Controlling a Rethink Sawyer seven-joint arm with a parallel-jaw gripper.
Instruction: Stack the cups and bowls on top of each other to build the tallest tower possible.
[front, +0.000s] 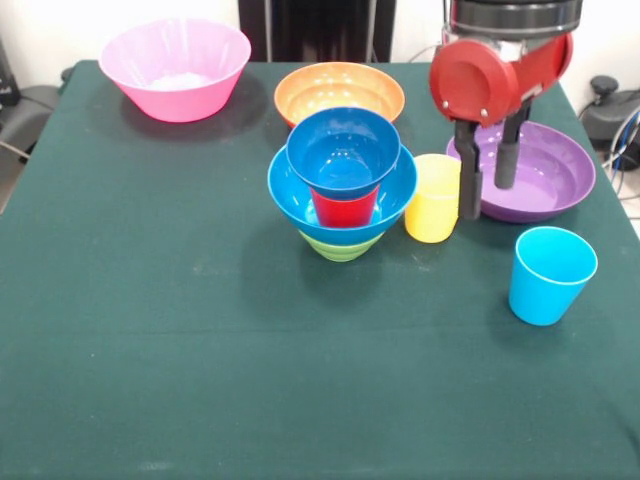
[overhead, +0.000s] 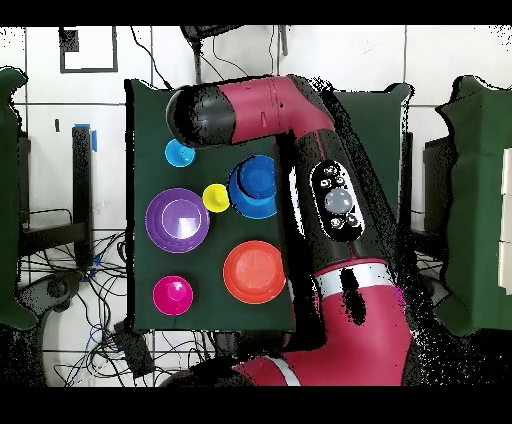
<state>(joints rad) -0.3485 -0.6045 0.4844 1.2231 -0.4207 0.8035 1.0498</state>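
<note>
The tower stands mid-table: an upright green bowl (front: 342, 245), the large blue bowl (front: 385, 200), the red cup (front: 345, 207) and the small blue bowl (front: 343, 152) on top. In the overhead view it shows as blue bowls (overhead: 254, 186). The yellow cup (front: 433, 197) (overhead: 215, 197) stands just right of it. The sky-blue cup (front: 550, 273) (overhead: 180, 153) stands alone on the table, apart from the tower. My gripper (front: 488, 200) hangs open and empty between the yellow cup and the purple bowl (front: 545, 175) (overhead: 178, 220), above the table. The small red bowl shows in the overhead view.
The large pink bowl (front: 175, 65) (overhead: 173, 295) sits at the far left corner and the orange bowl (front: 340, 92) (overhead: 253, 271) behind the tower. The red arm (overhead: 300, 130) crosses above the table in the overhead view. A dark green cloth (front: 150, 330) covers the table.
</note>
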